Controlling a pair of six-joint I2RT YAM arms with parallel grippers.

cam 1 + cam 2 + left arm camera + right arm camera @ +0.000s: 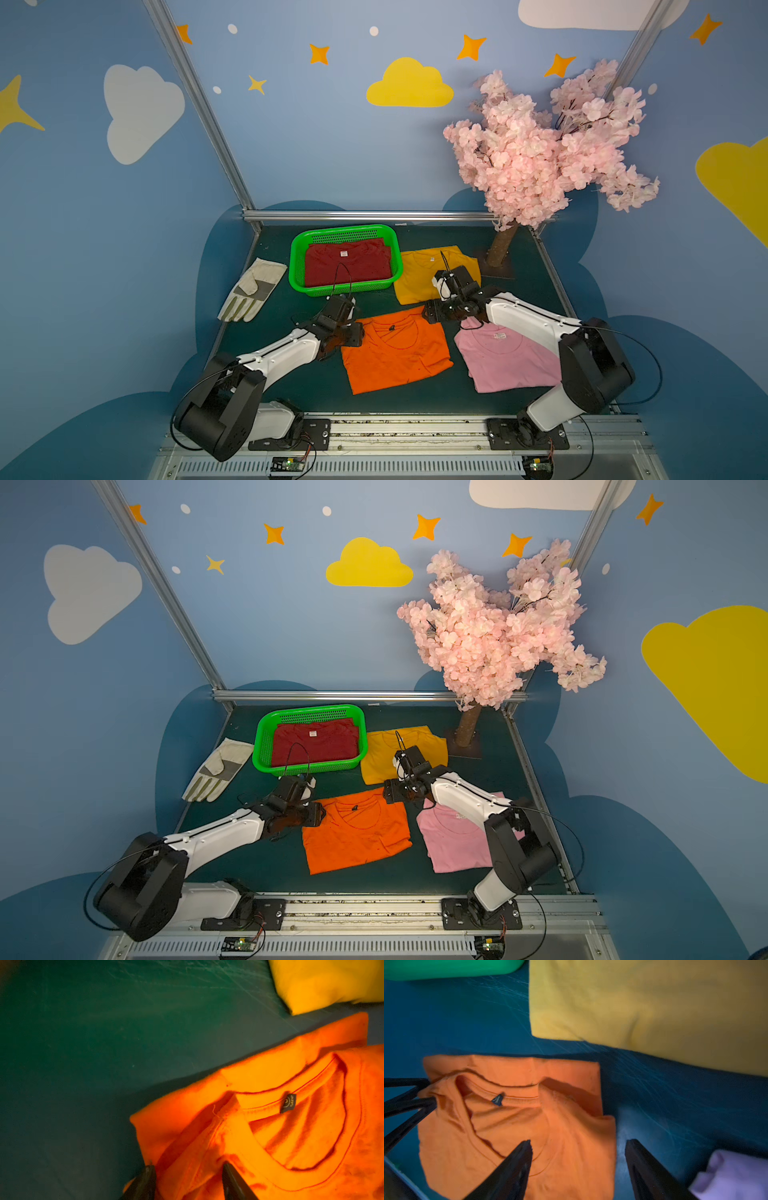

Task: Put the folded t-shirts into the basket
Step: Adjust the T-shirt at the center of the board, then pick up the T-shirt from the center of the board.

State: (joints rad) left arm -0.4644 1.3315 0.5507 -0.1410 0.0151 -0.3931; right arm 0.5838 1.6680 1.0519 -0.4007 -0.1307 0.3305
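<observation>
While the dark red t-shirt (pixel 347 266) is seen lying in the basket (pixel 297 266), the orange t-shirt (pixel 395 349) is flanked on the surface (pixel 316 390) by the left hand (pixel 187 1165) and the right hand (pixel 578 1142), both held apart at its edges. A pinch on both sides is judged to be needed next.

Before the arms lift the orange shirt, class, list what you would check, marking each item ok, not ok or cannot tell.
1. Basket has room above the dark red shirt: ok.
2. Left gripper open, orange shirt corner between its jaws: ok.
3. Right gripper open over the shirt's opposite edge: ok.
4. Either grip closed on cloth: not ok.
5. Jaws reaching under every fold: cannot tell.
6. Glove lies apart from the basket: ok.
</observation>
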